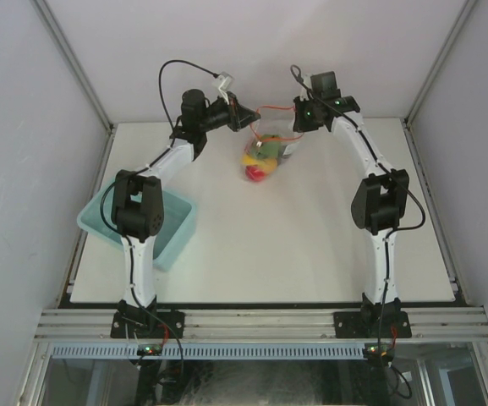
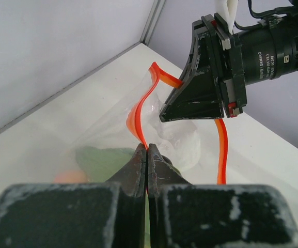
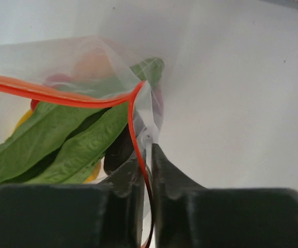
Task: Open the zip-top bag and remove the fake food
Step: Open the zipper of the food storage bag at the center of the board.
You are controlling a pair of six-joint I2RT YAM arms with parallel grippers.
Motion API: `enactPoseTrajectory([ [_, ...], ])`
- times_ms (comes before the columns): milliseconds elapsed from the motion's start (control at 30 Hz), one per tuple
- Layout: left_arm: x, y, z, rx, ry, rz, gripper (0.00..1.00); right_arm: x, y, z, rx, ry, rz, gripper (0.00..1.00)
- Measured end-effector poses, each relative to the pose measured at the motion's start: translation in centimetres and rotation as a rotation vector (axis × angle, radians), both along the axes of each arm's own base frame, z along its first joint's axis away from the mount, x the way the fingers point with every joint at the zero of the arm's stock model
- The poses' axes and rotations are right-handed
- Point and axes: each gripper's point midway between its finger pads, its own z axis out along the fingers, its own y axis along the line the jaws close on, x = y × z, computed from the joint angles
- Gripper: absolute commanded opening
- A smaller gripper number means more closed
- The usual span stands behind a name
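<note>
1. One white matte table [image 1: 311,254] is the largest surface, boxed in by pale walls.
2. Two arms of white shell and black joints stand on the metal frame at its front edge. The left arm [image 1: 138,211] and the right arm [image 1: 379,203] both reach to the far middle.
3. One light blue bin [image 1: 178,227], rectangular with smooth plastic walls, sits at the table's left edge, partly under the left arm's elbow.
4. One zip-top bag [image 1: 290,145] of clear, crinkly film is at the far middle of the table, strung between the two grippers. Its red-orange zip strip [image 3: 50,93] is parted into two separate lips, so the mouth gapes. I cannot tell whether its bottom rests on the table.
5. Several pieces of fake food [image 1: 260,162] lie inside the bag. Yellow and red lumps show from above. Close up there are long green leaves [image 3: 61,139] with ribbed surfaces, a rounded orange-peach piece and something dark behind the film.
6. One left gripper [image 2: 147,150], black and scuffed, has its flat fingers pressed tight together, pinching one lip of the zip strip.
7. One right gripper [image 3: 146,150] has its jaws drawn almost together on the other lip, with strip and film caught between them at the bag's corner.
</note>
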Motion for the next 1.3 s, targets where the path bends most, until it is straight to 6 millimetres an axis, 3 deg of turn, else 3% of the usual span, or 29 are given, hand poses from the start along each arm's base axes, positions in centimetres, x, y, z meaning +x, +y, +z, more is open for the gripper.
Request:
enactPoseTrajectory([
  [300, -0.1, -0.7, -0.2, -0.002, 0.001, -0.012, 0.0, -0.2, -1.1, -0.4, -0.035, -0.018, -0.041, 0.0],
  [433, -0.6, -3.4, -0.3, -0.01, -0.005, -0.055, 0.0, -1.3, -2.8, 0.1, -0.069, -0.066, -0.104, 0.0],
  [600, -2.8, -9.4, -0.6, -0.038, -0.002, -0.142, 0.0, -3.4, -5.6, 3.9, -0.088, -0.203, -0.193, 0.0],
  [733, -4.7, -12.5, -1.3, -0.057, 0.024, -0.179, 0.0, -3.6, -6.8, 8.5, -0.067, -0.35, -0.249, 0.0],
  [833, -5.6, -13.6, -1.1, -0.074, 0.029, -0.196, 0.03, -2.9, -7.3, 10.1, -0.055, -0.418, -0.275, 0.0],
  [967, -5.1, -13.3, -1.0, -0.085, 0.038, -0.176, 0.04, -1.8, -7.3, 9.6, -0.051, -0.428, -0.276, 0.0],
  [1067, -4.1, -11.9, -2.3, -0.083, 0.058, -0.133, 0.06, -0.3, -6.3, 8.0, -0.029, -0.396, -0.228, 0.0],
  [1200, -3.0, -7.2, -7.8, -0.022, 0.18, -0.002, 0.17, 1.2, -3.4, 3.6, 0.04, -0.29, -0.091, 0.0],
  [1300, -2.4, -3.0, -11.9, 0.04, 0.272, 0.114, 0.22, 1.4, -0.8, 1.7, 0.114, -0.234, 0.023, 0.0],
])
